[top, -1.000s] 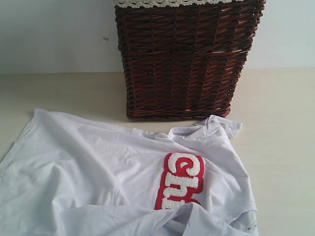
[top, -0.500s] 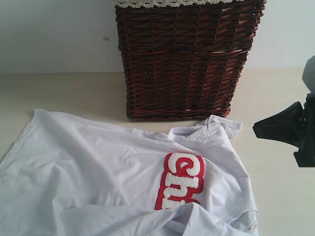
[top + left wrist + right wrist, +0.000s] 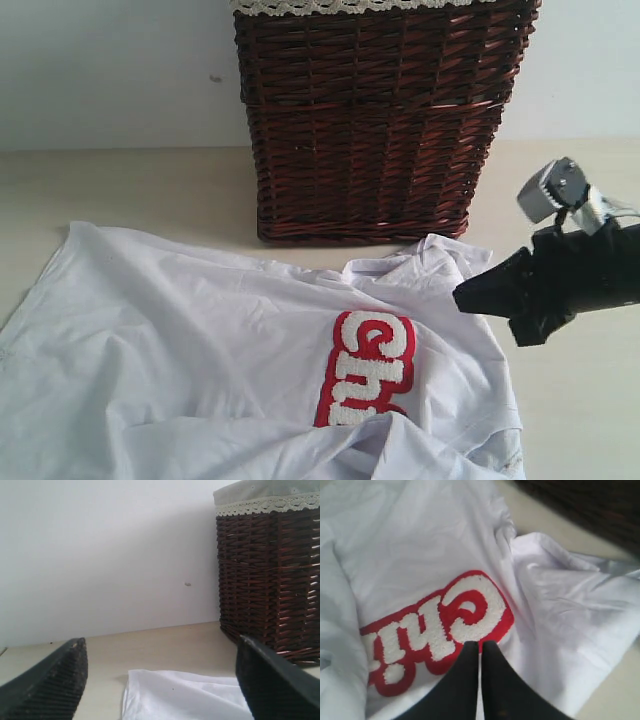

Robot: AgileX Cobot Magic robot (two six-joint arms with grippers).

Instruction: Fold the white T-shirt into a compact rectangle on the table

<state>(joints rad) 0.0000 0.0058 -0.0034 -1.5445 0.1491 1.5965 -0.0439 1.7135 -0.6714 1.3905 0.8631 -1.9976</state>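
Right tool (image 3: pixel 480 646) pinched shut, nothing between the tips, over the white T-shirt (image 3: pixel 200 340) just beside the red patch (image 3: pixel 365 370); can't tell if it touches cloth. Left tool (image 3: pixel 160 640) spread wide, empty, high over the surface (image 3: pixel 120 190), shirt corner ahead of it. White T-shirt lies rumpled and unfolded on the surface, in front of the wicker basket (image 3: pixel 370 120).
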